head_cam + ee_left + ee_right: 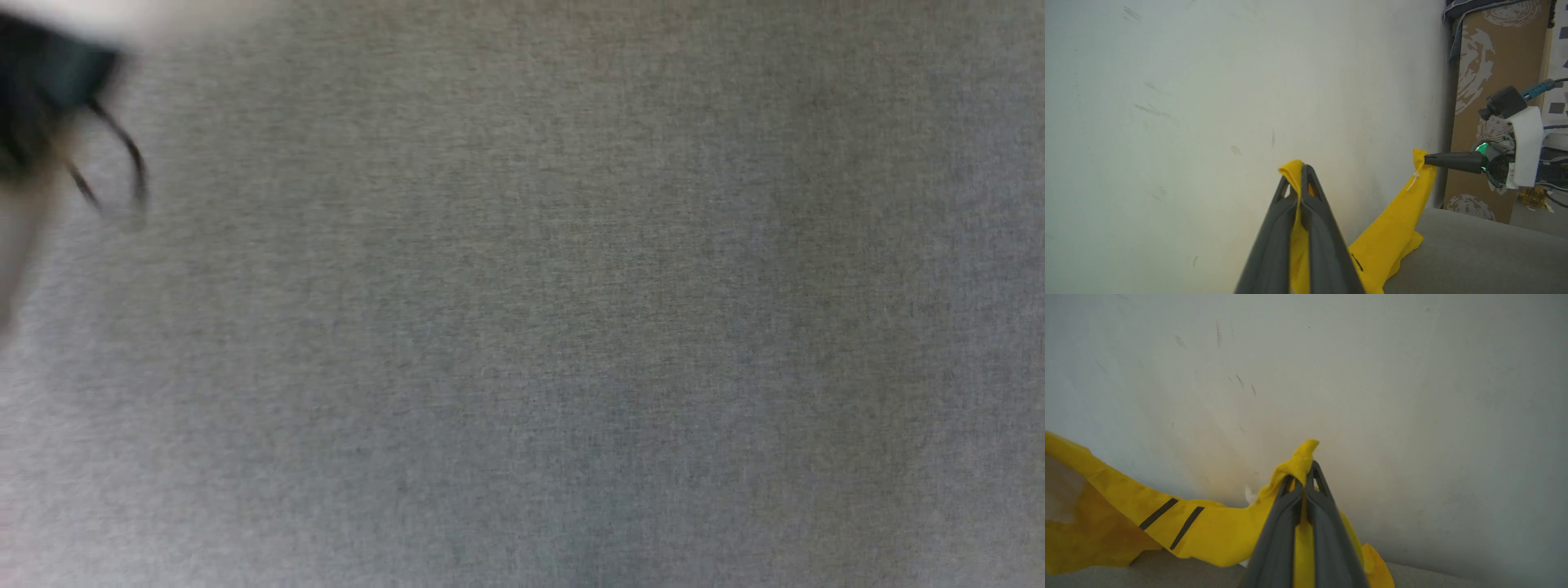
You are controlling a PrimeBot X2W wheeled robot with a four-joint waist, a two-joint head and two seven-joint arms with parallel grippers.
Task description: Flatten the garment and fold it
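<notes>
Domestic room, probably a living room or bedroom. Grey woven upholstery (571, 327) with a rounded edge met a scuffed white wall (1208, 102). Beside it stood a brown panel (1506, 53) printed with pale swirls, with a dark blue cloth (1466, 7) draped over its top. Pale fabric (1560, 53) patterned with grey squares showed beyond the panel.

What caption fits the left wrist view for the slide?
Left gripper and right gripper each pinch the yellow garment before a pale wall.
</notes>
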